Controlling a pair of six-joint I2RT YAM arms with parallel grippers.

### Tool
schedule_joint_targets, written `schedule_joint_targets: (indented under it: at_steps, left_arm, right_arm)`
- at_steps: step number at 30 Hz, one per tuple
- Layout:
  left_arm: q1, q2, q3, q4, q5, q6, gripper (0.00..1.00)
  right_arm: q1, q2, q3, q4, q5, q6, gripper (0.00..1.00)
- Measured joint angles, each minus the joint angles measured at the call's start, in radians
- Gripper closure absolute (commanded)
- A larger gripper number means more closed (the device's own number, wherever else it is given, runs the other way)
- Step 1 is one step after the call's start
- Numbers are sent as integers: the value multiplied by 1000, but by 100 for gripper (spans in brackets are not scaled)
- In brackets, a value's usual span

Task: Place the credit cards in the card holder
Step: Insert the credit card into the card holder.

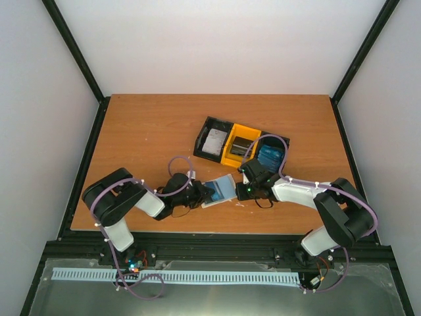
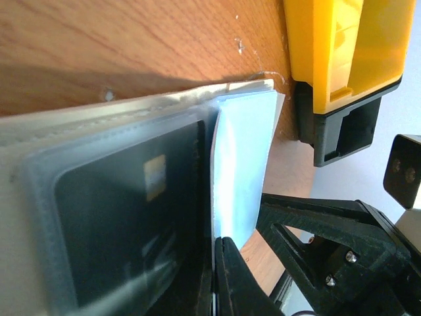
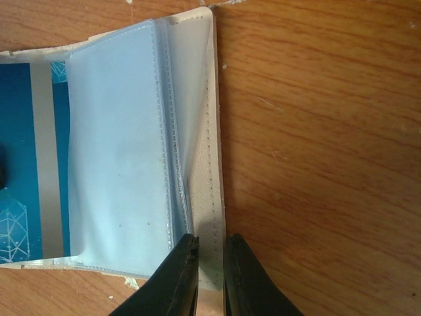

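The cream card holder (image 1: 220, 189) lies open on the table between my two grippers, its clear sleeves showing. A dark chip card (image 2: 125, 224) sits inside one sleeve, and a blue card (image 3: 26, 164) shows at the holder's far side. My left gripper (image 1: 206, 193) (image 2: 221, 242) is shut on the blue card, at the mouth of a pale sleeve (image 2: 240, 171). My right gripper (image 1: 243, 189) (image 3: 210, 240) has its jaws drawn close around the holder's cream stitched edge (image 3: 209, 164), which fills the narrow gap. Grey-white (image 1: 214, 143), dark (image 1: 241, 145) and blue (image 1: 270, 157) cards lie in the tray.
The black-and-yellow three-compartment tray (image 1: 230, 161) stands just behind the holder, close to the right arm; its yellow wall (image 2: 342, 46) shows in the left wrist view. Bare wooden table (image 1: 145, 131) lies to the left and back. Black frame rails run along the edges.
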Motion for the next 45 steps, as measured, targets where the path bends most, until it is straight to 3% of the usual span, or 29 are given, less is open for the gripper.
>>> schedule_joint_targets:
  at_steps: [6,13,23,31,37,45]
  left_arm:
    - [0,50,-5,86,6,-42,99]
    - [0,58,0,80,-3,-30,99]
    - [-2,70,4,89,-7,1,96]
    - [-3,71,25,58,-6,13,80]
    - [-23,64,97,-58,-27,38,71]
    - [-46,12,170,-241,-73,67,51]
  right_arm:
    - [0,1,0,0,-1,11,86]
    - [1,3,19,-21,13,2,66]
    - [1,25,72,-72,51,-43,70]
    - [1,-24,74,-88,110,-44,66]
    - [1,-7,75,-64,31,-51,66]
    - [1,56,81,-41,-8,-62,69]
